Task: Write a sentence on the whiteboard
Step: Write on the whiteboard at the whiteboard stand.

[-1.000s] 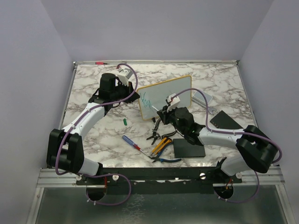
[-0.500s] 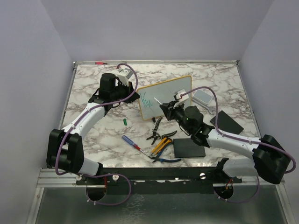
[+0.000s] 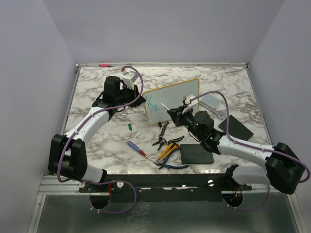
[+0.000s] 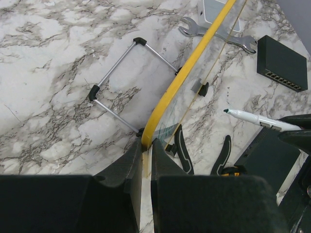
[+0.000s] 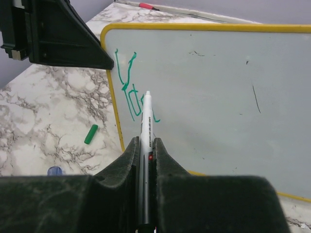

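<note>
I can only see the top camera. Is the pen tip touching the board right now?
Observer: No. In the left wrist view, the marker tip is apart from the whiteboard.
Operator: What's keeping the board standing?
Observer: The left gripper has its jaws shut on the board's yellow corner.
Operator: How much got written?
Observer: The right wrist view shows a few strokes of green writing near the board's left edge. Most of the surface is bare.
</note>
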Robot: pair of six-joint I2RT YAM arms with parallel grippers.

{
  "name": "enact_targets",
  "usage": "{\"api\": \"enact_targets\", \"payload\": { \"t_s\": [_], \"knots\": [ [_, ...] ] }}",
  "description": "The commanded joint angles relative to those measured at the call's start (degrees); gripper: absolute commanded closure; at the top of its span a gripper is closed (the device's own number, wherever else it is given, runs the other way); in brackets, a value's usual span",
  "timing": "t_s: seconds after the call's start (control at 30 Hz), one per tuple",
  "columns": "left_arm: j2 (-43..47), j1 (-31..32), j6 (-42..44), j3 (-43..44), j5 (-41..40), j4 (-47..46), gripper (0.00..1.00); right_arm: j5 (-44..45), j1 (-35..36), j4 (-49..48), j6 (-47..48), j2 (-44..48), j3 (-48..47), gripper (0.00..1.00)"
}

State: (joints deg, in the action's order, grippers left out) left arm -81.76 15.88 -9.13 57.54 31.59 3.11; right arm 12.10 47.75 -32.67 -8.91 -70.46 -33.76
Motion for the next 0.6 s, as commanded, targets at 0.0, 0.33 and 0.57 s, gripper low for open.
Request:
{"api": "enact_targets", "payload": {
  "t_s": [0.0,0.33,0.57],
  "knots": [
    [1.6,0.2,0.9,0.3,-1.4,0.2,0.96,-4.0,-2.7,1.1,0.7,1.3,1.6,0.99],
    [1.1,0.4,0.9,0.3,-1.6,0.2,0.96,-10.0,-5.5,-1.3,0.6,-1.9,1.4,0.99],
    [1.1,0.4,1.0,0.3,-1.7,0.2,0.96,-9.6,-5.5,-2.8,0.8,-5.3,-0.2,0.99]
  ]
}}
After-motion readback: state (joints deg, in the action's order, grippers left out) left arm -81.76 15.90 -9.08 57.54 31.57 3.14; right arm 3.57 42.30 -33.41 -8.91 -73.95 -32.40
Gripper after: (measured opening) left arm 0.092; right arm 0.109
